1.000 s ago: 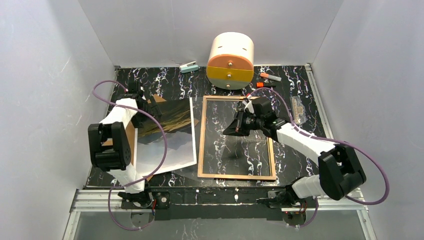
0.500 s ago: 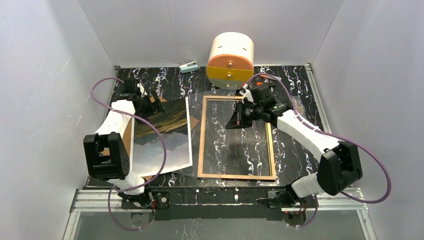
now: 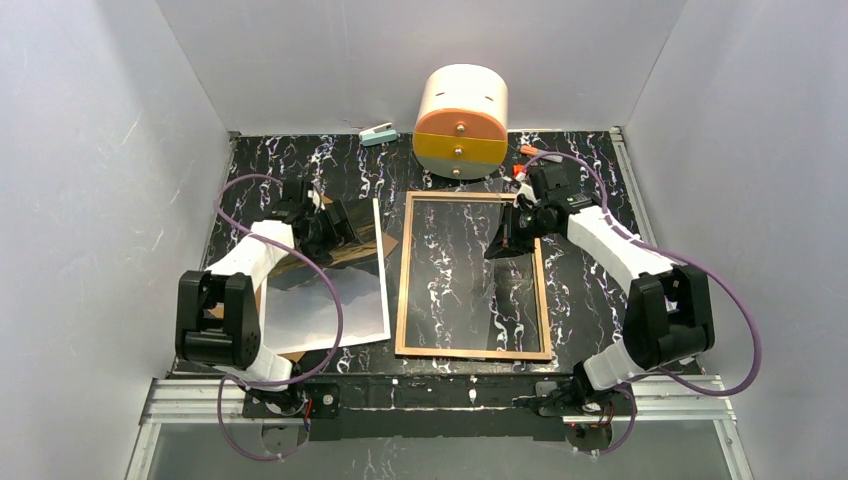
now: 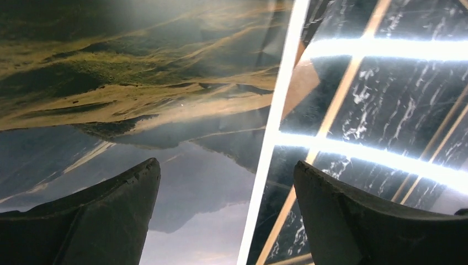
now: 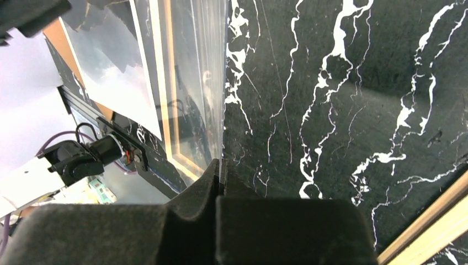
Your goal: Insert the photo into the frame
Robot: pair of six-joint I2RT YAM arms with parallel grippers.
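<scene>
The photo [image 3: 330,290], a mountain landscape with a white border, lies face up at the left of the table. My left gripper [image 3: 337,225] is open just above its upper right part. In the left wrist view the photo [image 4: 138,105] fills the left side, and its white right edge runs between the spread fingers of the gripper [image 4: 225,164]. The frame [image 3: 403,290] lies back up in the middle, tan wooden rim showing. My right gripper [image 3: 505,237] is shut on the edge of the clear glass pane [image 5: 209,83], which it holds tilted up over the frame; the right wrist view shows the gripper [image 5: 221,165] on that edge.
A brown backing board [image 3: 260,272] lies under the photo; its corner shows in the left wrist view [image 4: 301,83]. A cream and orange drawer box [image 3: 461,120] stands at the back. A small teal stapler [image 3: 378,134] and orange markers [image 3: 540,153] lie near the back edge.
My left gripper has moved right and nearer, across the photo's top to its right edge. My right gripper has carried the glass pane to the right, toward the frame's right rim.
</scene>
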